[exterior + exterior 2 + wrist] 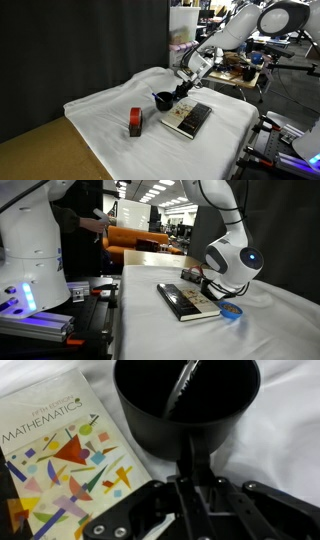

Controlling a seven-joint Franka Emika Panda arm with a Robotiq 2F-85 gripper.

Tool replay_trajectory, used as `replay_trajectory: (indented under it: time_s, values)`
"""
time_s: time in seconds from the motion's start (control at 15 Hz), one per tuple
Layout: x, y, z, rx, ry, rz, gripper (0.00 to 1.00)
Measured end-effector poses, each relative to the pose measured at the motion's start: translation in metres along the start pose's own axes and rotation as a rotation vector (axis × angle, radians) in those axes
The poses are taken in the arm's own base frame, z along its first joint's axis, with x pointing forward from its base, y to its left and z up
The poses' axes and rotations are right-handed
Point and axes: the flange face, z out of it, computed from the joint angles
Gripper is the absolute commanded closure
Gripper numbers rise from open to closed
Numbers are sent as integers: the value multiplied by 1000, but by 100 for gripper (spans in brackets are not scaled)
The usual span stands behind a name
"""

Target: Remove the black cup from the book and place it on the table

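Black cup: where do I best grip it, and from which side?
Pinch the thin wall of the black cup at the rim, from above, one finger inside, one outside. It stands upright, mouth open, beside the book, so the rim is free. The gripper is shut on the handle instead.

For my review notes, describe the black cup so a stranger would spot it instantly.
On the white-draped table, look between the red and black block and the book. The black cup is there, its handle pinched by the gripper: the only round, hollow, all-black thing.
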Motion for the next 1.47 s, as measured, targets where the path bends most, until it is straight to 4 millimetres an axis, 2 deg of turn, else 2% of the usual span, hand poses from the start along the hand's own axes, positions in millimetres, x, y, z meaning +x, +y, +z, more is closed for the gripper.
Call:
replay_trajectory:
  time_s: [0.53, 0.6, 0.67, 0.73, 0.8, 1.07, 1.47]
  values:
    - [-2, 15, 13, -33, -5, 6, 96]
    - [-3, 17, 15, -36, -6, 7, 80]
    - [-3, 18, 16, -39, -7, 6, 59]
    - [-4, 19, 17, -40, -7, 6, 56]
    - [-4, 20, 18, -43, -7, 7, 80]
    - [-5, 19, 17, -41, -8, 5, 56]
    - [-5, 20, 18, -42, -8, 6, 56]
